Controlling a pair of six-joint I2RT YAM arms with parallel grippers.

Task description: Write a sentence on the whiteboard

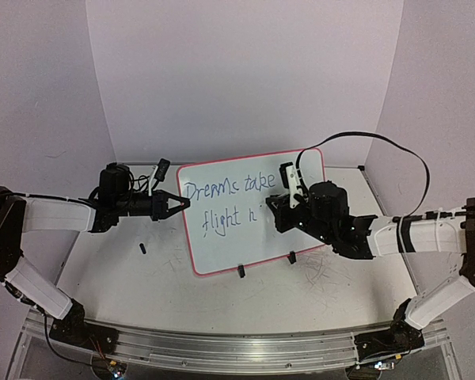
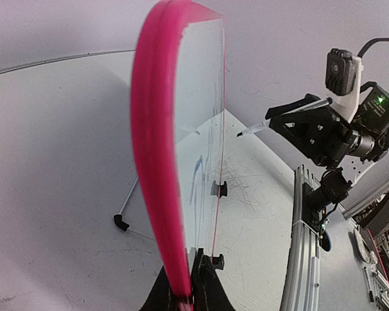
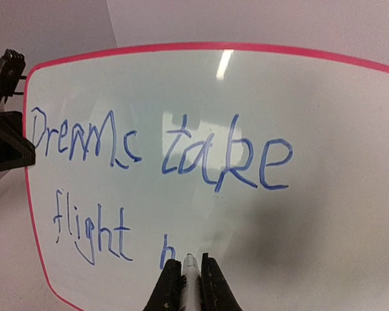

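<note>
- Whiteboard point(image 1: 222, 252): pink-red rim, propped at a tilt on the surface point(image 1: 134, 297). It carries blue handwriting reading "Dreams take flight", with a further letter "h" after it.
- Two black clip feet point(image 1: 241, 271) on the board's lower edge.
- Left fingers point(image 1: 174, 199): closed on the board's left edge.
- Right fingers point(image 1: 277, 215): closed against the board's face near the last letter, on a white marker.
- Small black item point(image 1: 143, 248) lying loose on the surface, left of the board.
- Black cable point(image 1: 396, 149) arching over the right arm.
</note>
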